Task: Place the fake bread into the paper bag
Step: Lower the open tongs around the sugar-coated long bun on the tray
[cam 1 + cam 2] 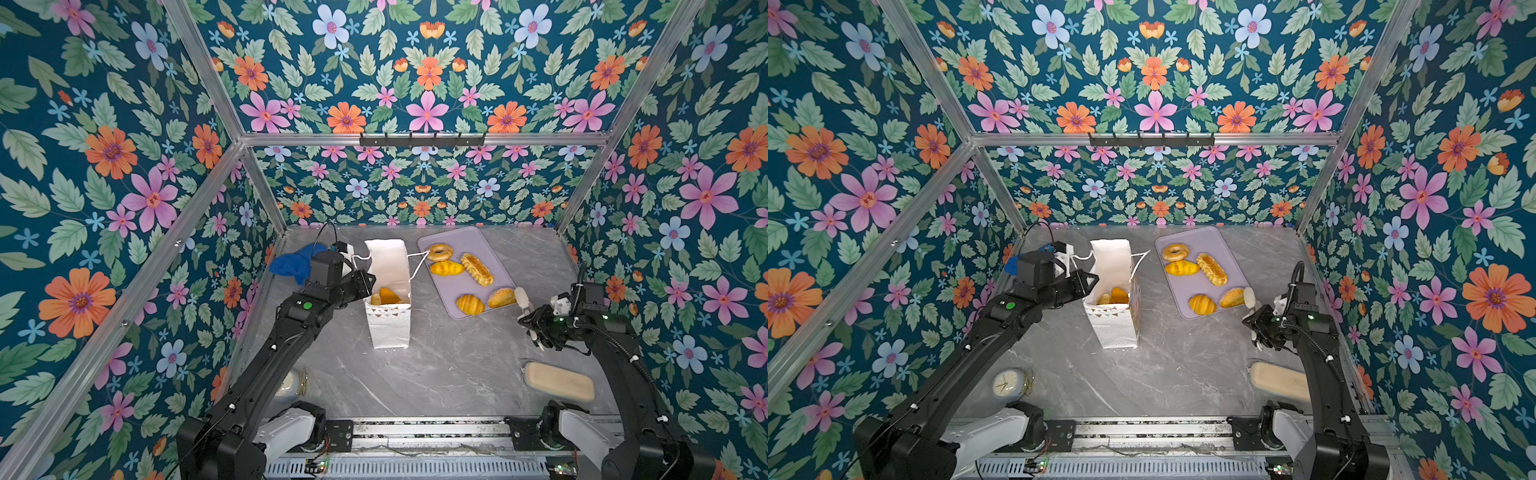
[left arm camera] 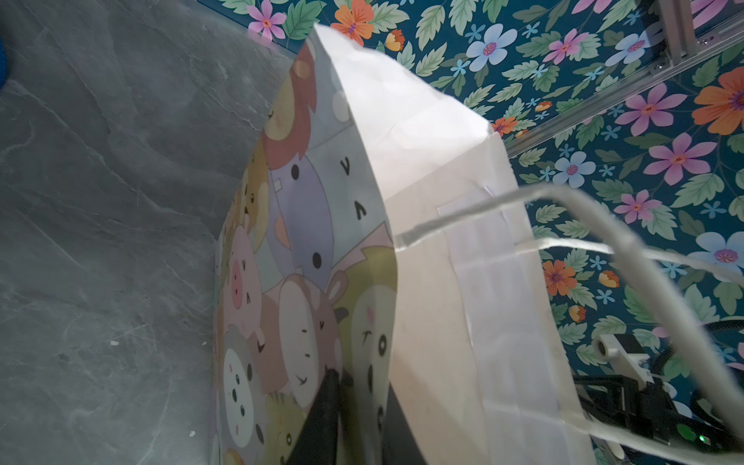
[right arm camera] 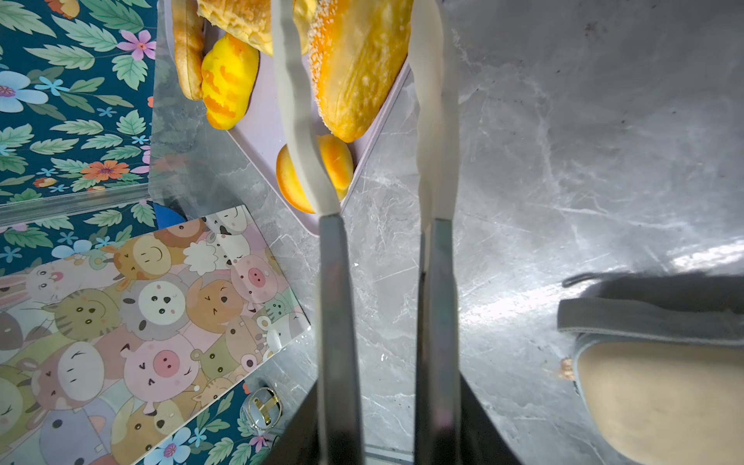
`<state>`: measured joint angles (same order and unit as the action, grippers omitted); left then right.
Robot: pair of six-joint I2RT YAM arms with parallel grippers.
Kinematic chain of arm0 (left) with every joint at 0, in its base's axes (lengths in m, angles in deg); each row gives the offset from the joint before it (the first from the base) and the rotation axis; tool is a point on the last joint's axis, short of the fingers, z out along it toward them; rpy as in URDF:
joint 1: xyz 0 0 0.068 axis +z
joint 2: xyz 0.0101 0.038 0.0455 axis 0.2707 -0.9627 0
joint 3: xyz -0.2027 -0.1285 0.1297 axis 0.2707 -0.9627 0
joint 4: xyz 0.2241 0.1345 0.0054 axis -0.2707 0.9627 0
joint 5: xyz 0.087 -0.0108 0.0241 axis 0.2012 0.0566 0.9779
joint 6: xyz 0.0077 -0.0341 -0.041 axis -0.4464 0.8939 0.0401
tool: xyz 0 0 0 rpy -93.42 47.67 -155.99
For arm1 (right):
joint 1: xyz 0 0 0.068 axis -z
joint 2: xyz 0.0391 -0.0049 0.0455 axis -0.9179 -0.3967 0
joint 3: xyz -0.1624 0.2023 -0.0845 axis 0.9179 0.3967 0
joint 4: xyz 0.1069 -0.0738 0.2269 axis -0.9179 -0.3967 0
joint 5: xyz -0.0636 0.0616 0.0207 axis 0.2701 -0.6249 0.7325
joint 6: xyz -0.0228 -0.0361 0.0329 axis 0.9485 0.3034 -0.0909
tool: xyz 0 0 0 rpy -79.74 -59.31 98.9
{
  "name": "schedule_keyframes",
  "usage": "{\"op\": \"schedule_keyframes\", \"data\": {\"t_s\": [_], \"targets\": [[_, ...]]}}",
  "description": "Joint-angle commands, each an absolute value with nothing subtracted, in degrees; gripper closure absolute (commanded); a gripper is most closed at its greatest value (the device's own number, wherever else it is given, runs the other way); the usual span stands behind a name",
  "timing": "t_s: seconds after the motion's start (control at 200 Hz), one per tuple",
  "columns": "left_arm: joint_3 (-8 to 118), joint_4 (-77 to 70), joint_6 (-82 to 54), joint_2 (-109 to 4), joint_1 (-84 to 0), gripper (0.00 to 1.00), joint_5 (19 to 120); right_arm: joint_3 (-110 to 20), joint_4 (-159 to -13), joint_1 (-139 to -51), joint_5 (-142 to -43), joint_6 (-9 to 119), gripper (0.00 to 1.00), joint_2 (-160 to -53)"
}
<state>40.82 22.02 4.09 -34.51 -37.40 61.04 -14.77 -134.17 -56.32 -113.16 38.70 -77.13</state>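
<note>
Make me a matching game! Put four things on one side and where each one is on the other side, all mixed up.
Things:
1. ring bagel
2. blue cloth
3. clock
4. paper bag

Places:
A. pinched at its rim by the left fingers
B. on the lilac tray
C. far left of the table, behind the left arm
D. near left corner, by the left arm's base

Pairs: 1-B, 2-C, 3-D, 4-A

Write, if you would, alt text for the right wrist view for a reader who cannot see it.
The open, empty right end effector points at a seeded bun on a lilac tray holding other pastries. Also on the grey table are a cartoon-animal bag and a beige oblong.
</note>
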Motion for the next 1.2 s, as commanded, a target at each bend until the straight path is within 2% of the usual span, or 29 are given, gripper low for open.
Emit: {"op": "schedule_keyframes", "data": {"t_s": [0.0,0.615,1.195], "targets": [[40.72,21.58,3.4,-34.7,-37.34,0.82,60.74,-14.44,-132.3,-56.2,-115.59,38.59,0.6,-77.95],[40.16,21.42,3.27,-34.43,-37.34,0.82,61.2,-14.75,-128.44,-56.24,-116.87,38.39,0.53,-83.24],[40.67,21.59,3.29,-34.81,-37.33,0.82,61.83,-15.42,-124.86,-56.18,-118.17,38.63,0.53,-88.7]]}}
